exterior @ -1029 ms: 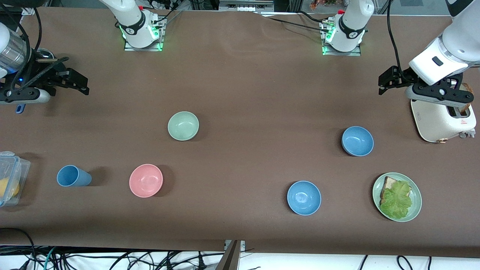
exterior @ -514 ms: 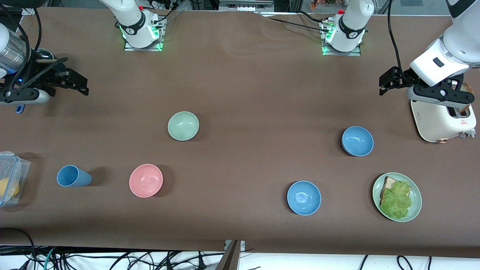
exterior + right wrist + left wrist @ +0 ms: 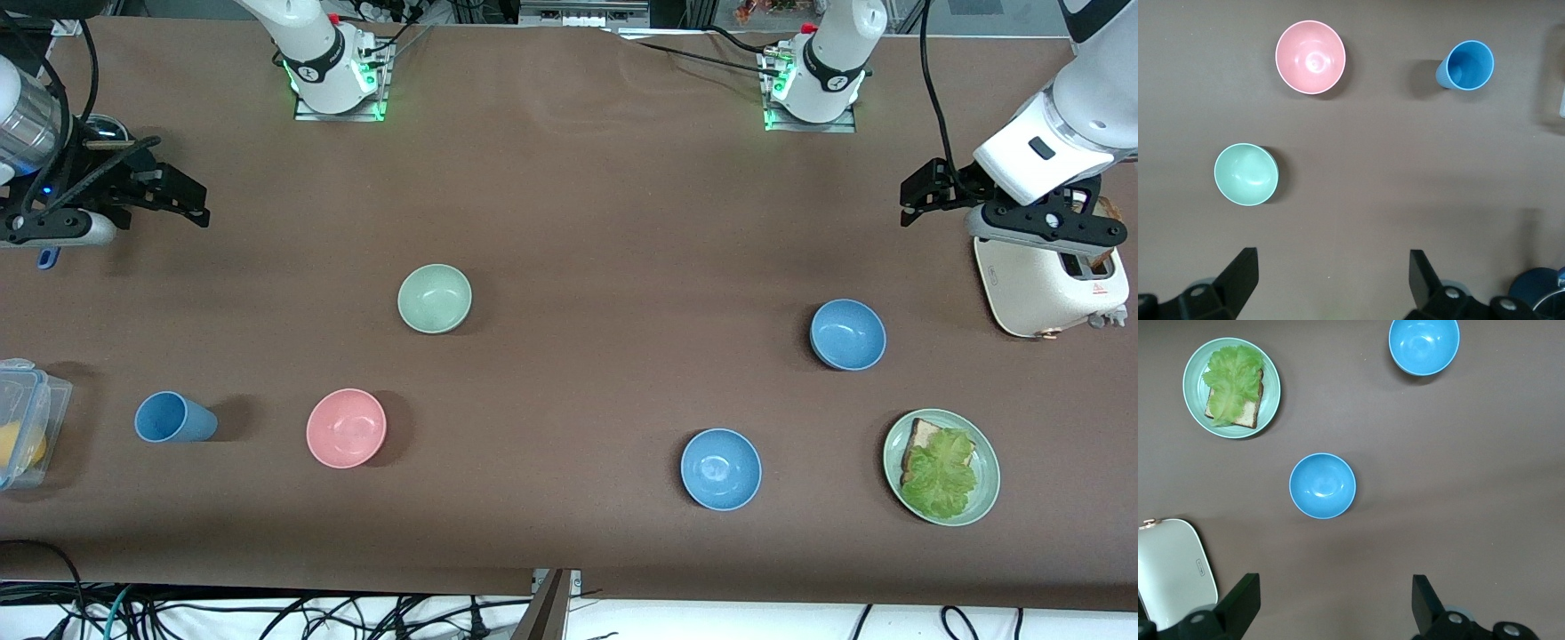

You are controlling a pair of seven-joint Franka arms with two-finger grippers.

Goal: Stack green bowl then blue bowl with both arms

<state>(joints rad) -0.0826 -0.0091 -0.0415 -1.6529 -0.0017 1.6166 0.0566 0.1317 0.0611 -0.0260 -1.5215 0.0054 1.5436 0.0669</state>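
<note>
The pale green bowl stands upright and empty on the brown table; it also shows in the right wrist view. The muted blue bowl stands toward the left arm's end, and shows in the left wrist view. My right gripper hovers open and empty at the right arm's end of the table, apart from the green bowl; it shows in its wrist view. My left gripper hovers open and empty beside the toaster; it shows in its wrist view.
A brighter blue bowl, a pink bowl and a blue cup stand nearer the front camera. A green plate holds bread and lettuce. A white toaster is at the left arm's end, a clear box at the right arm's end.
Both grippers have drifted very slightly, the left one a little toward its end of the table. The bowls have not moved.
</note>
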